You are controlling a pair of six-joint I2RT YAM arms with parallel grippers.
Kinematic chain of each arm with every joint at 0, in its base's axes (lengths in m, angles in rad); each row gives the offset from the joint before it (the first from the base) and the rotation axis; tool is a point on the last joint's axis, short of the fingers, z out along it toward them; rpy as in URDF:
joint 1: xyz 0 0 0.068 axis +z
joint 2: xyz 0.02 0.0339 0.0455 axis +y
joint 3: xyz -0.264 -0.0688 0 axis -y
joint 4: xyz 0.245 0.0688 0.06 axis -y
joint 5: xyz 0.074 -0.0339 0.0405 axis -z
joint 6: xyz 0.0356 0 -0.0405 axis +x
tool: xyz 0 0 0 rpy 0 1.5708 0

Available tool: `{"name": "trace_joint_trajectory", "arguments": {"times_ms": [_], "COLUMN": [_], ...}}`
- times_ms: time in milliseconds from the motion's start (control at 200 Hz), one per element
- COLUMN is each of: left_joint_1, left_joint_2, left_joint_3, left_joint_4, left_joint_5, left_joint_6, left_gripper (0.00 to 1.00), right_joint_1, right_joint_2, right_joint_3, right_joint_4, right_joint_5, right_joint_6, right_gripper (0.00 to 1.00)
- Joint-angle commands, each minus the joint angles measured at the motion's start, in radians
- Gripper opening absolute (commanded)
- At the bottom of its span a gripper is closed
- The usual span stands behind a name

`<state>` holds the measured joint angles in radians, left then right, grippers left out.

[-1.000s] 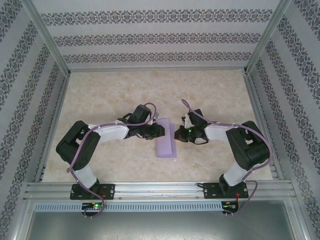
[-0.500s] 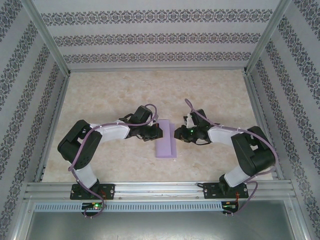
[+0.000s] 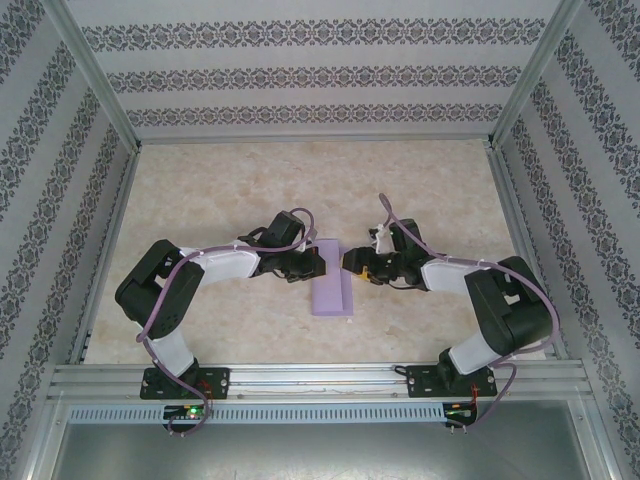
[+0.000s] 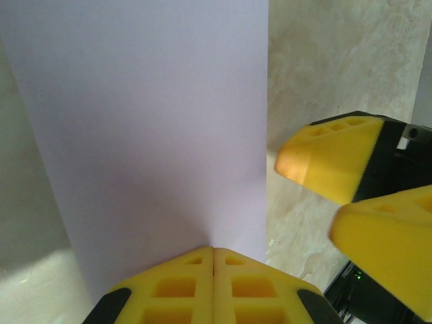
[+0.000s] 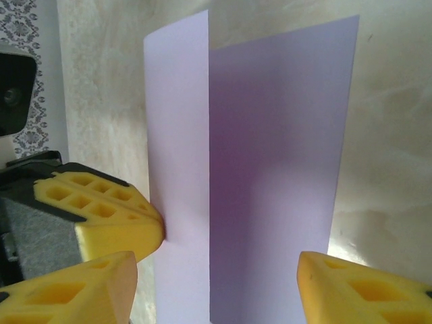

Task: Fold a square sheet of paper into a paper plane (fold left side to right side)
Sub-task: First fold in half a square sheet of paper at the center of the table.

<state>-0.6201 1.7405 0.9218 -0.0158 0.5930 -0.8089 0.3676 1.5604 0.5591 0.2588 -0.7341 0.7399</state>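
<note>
The square sheet of paper (image 3: 333, 282) lies on the marbled beige tabletop (image 3: 220, 190) between the two arms. It is folded over into a narrow lavender strip that runs away from the bases. In the right wrist view its layers do not lie flat together: a paler flap on the left appears lifted beside a darker panel on the right. The left gripper (image 4: 213, 255) sits at the strip's left long edge, toward its far end. Its jaws are pressed together, the yellow pads meeting along a single seam, and the paper lies beneath them, not pinched. The right gripper (image 5: 217, 264) is just beside the strip's right edge, facing the left one. Its jaws are wide apart, with one yellow pad at each lower corner of its own camera and the paper's width between them, holding nothing. The two grippers' tips are near each other but do not touch.
</note>
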Motion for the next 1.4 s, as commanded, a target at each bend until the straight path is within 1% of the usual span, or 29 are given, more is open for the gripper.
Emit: {"name": "trace_joint_trajectory", "arguments": {"times_ms": [0,205,310,425,450,520,595,645,715,804,869,914,969,1259,1399], "left_joint_1": [-0.015,-0.015,-0.016,-0.015,-0.015,-0.015,-0.015,-0.016,-0.013,-0.003,0.002,0.003,0.002,-0.002,-0.006], "left_joint_2": [0.013,0.014,0.014,0.010,0.008,-0.001,-0.018,-0.037,-0.068,-0.098,-0.106,-0.106,-0.101,-0.039,-0.015], "left_joint_3": [0.013,0.009,0.009,0.011,0.011,0.011,0.014,0.013,0.007,0.002,0.001,0.003,0.003,0.023,0.037], "left_joint_4": [0.001,0.002,0.004,0.004,0.002,0.001,-0.010,-0.024,-0.052,-0.102,-0.125,-0.138,-0.145,-0.141,-0.142], "left_joint_5": [-0.005,-0.003,-0.005,-0.007,-0.009,-0.015,-0.030,-0.049,-0.095,-0.152,-0.165,-0.172,-0.169,-0.136,-0.127], "left_joint_6": [0.001,0.001,0.000,0.000,0.000,0.002,0.008,0.015,0.036,0.057,0.065,0.068,0.068,0.066,0.070], "left_gripper": [0.05,0.05,0.05,0.05,0.05,0.06,0.10,0.14,0.17,0.25,0.29,0.35,0.38,0.44,0.45], "right_joint_1": [0.023,0.045,0.051,0.051,0.051,0.051,0.052,0.051,0.051,0.051,0.052,0.052,0.052,0.053,0.053], "right_joint_2": [0.041,0.109,0.125,0.133,0.133,0.133,0.128,0.121,0.110,0.097,0.089,0.084,0.078,0.066,0.061], "right_joint_3": [-0.007,0.008,0.010,0.009,0.007,0.005,0.001,0.000,0.000,0.009,0.017,0.021,0.024,0.033,0.029], "right_joint_4": [0.118,0.196,0.210,0.211,0.209,0.208,0.198,0.186,0.162,0.114,0.077,0.055,0.036,-0.008,-0.017], "right_joint_5": [-0.054,-0.074,-0.073,-0.065,-0.064,-0.057,-0.039,-0.024,0.001,0.029,0.045,0.058,0.072,0.096,0.103], "right_joint_6": [0.032,0.069,0.077,0.081,0.080,0.080,0.081,0.076,0.065,0.043,0.025,0.015,0.006,-0.013,-0.018], "right_gripper": [0.63,0.51,0.42,0.28,0.27,0.18,0.09,0.06,0.04,0.03,0.03,0.03,0.03,0.03,0.04]}}
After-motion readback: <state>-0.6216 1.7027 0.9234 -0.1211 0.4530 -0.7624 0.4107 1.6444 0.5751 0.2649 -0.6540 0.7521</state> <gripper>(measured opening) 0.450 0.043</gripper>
